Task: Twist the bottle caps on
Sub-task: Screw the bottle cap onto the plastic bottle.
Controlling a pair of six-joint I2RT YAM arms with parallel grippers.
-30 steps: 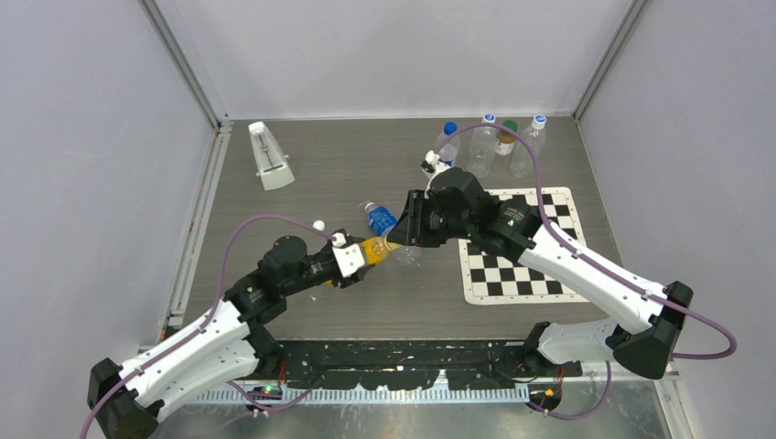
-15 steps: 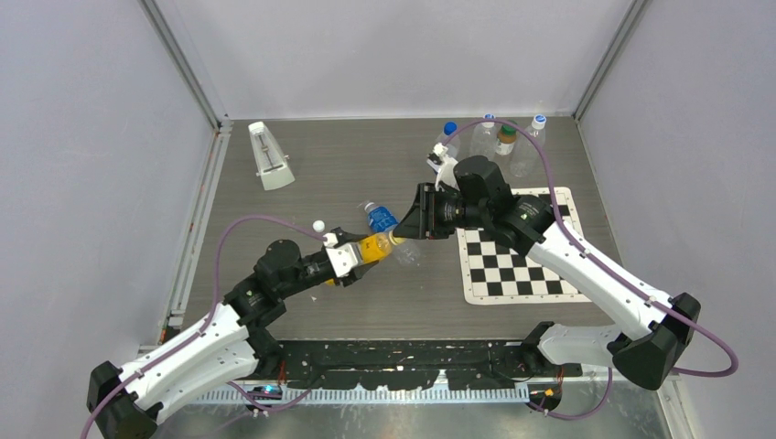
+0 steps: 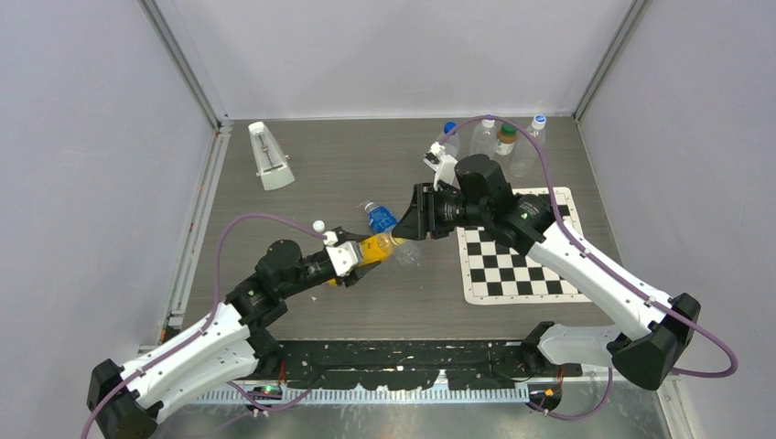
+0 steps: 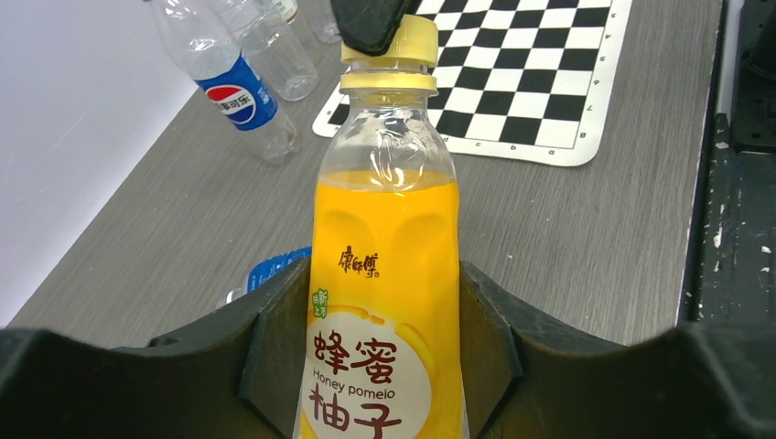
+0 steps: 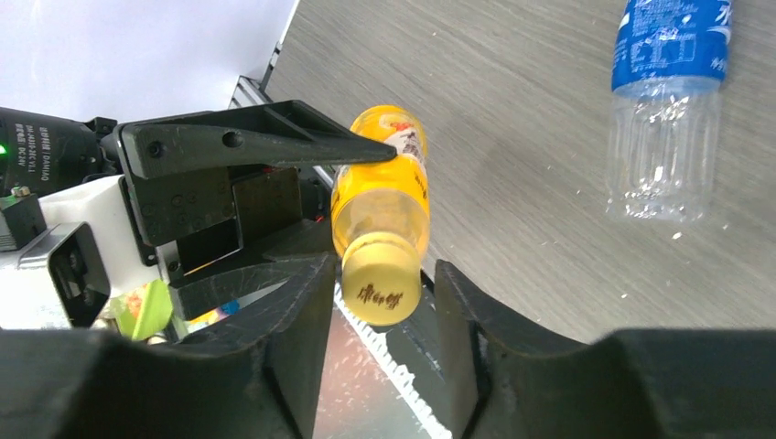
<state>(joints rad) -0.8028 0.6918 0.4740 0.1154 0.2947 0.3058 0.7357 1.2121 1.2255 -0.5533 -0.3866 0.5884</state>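
My left gripper [image 3: 360,253] [image 4: 384,285] is shut on the body of a yellow honey pomelo bottle [image 3: 378,246] [image 4: 384,256] [image 5: 382,187], holding it tilted above the table with its neck toward the right arm. A yellow cap [image 4: 410,41] [image 5: 381,283] sits on the bottle's neck. My right gripper [image 3: 408,231] [image 5: 382,274] stands around that cap with its jaws open. A narrow gap shows on each side of the cap. In the left wrist view, one black right finger covers the cap's upper left.
A clear bottle with a blue label [image 3: 380,219] [image 5: 666,101] lies on the table just behind the grippers. Several bottles [image 3: 494,139] [image 4: 247,64] stand at the back right. A chessboard mat [image 3: 523,267] [image 4: 540,82] lies on the right, and a white metronome [image 3: 272,155] stands at the back left.
The right wrist has shifted and turned at the bottle's neck, and its jaws have widened off the yellow cap. The left gripper and bottle have barely moved.
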